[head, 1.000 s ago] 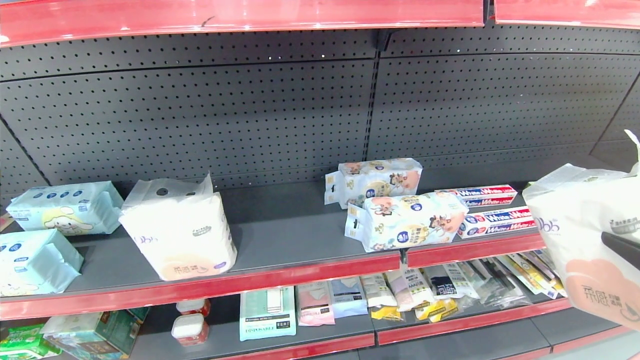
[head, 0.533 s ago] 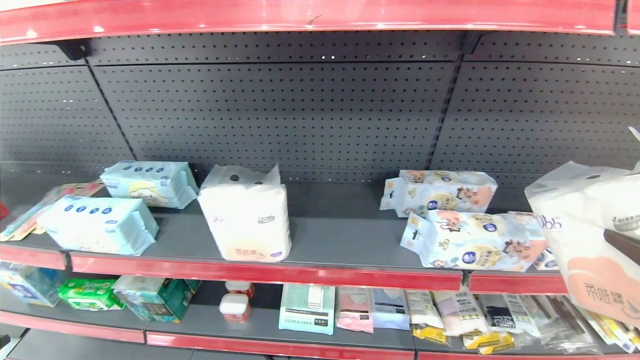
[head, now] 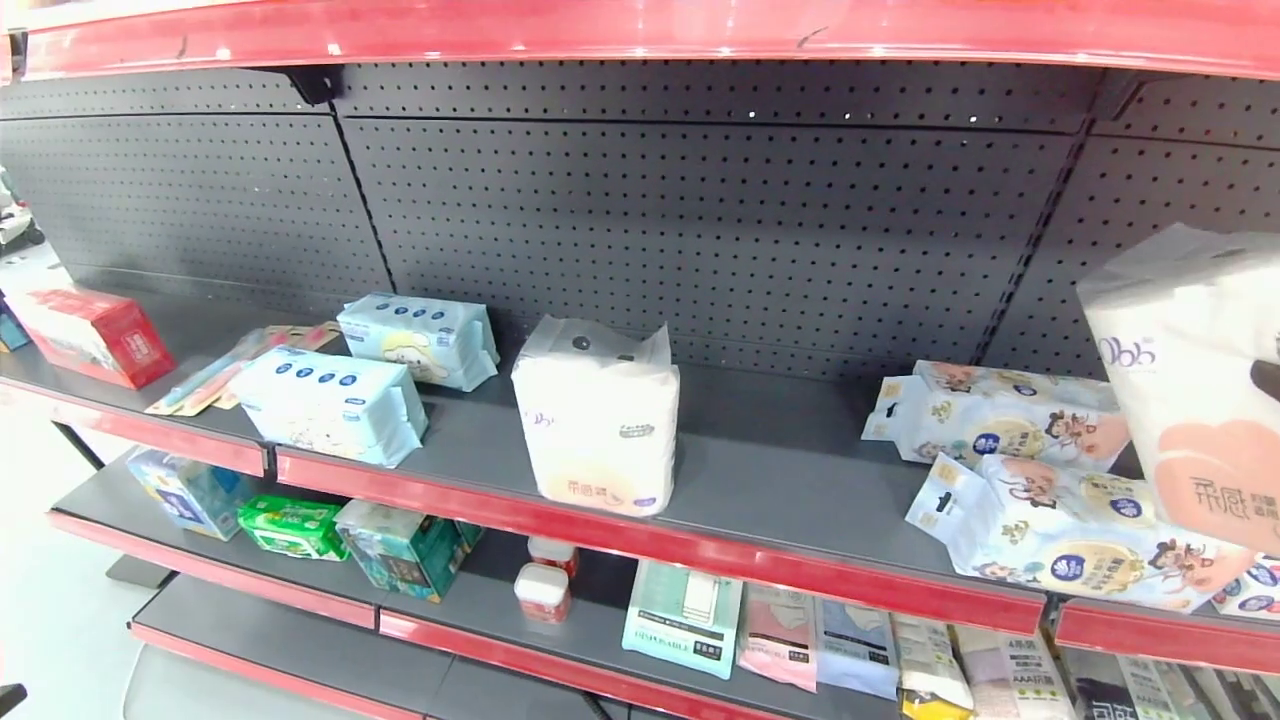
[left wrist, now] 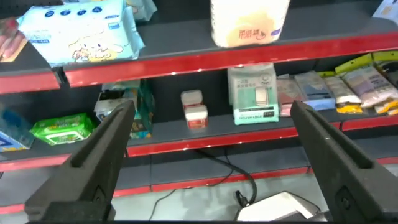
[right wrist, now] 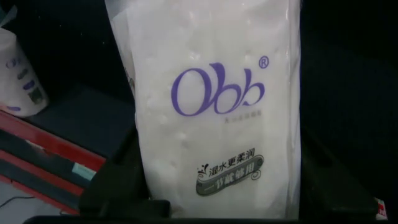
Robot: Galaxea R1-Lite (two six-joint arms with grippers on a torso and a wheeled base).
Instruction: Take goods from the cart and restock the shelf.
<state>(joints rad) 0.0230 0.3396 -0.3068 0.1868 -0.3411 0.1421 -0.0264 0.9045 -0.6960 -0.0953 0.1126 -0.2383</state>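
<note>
Low on the left, left gripper is hanging spread wide and empty, facing the lower shelves. On the middle shelf, blue tissue packs are lying at left. One white tissue-roll pack is already standing near the front edge, and cartoon-print packs are lying further right. At far right, right gripper is pinching a second white pack, held up before the shelf, not yet placed. Likely one stocked, one pending, with bare space mid-shelf.

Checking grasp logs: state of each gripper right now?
Left gripper: open, empty.
Right gripper: shut on the white tissue pack.
</note>
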